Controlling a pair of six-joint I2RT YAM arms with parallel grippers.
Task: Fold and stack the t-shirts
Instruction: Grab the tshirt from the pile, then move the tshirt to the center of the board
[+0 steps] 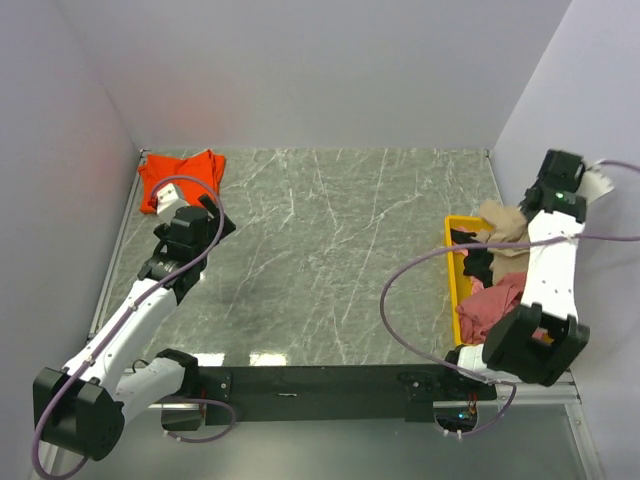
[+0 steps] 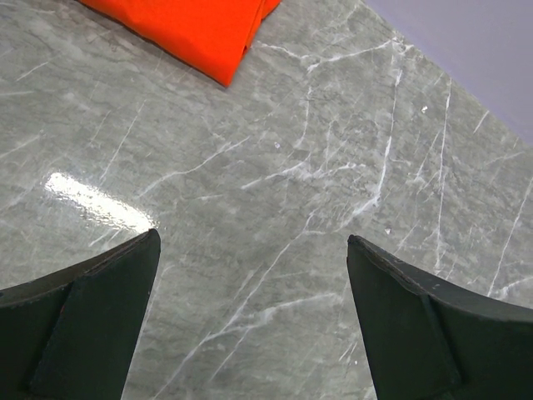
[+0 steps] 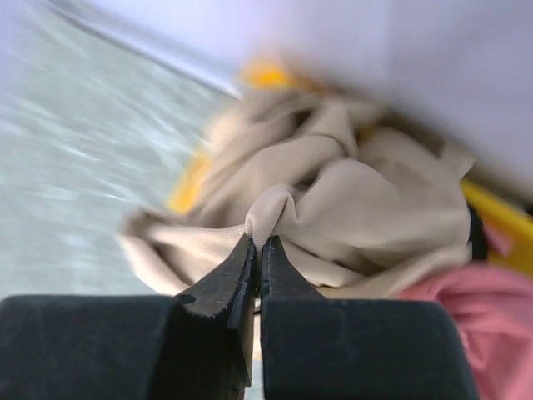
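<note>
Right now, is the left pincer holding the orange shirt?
No, the left pincer hangs open above the table, apart from the orange shirt.

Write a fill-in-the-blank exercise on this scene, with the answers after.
1. The tan t-shirt is pinched by the ____ arm's jaws.
2. The orange-red t-shirt lies in the table's far ____ corner.
3. The left arm's jaws stand ____ above bare table.
4. The pink t-shirt lies in a tray coloured ____.
Answers: right; left; open; yellow.

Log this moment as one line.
right gripper: shut on tan t-shirt at yellow tray | left gripper: open, empty | orange t-shirt: folded, far left
</note>
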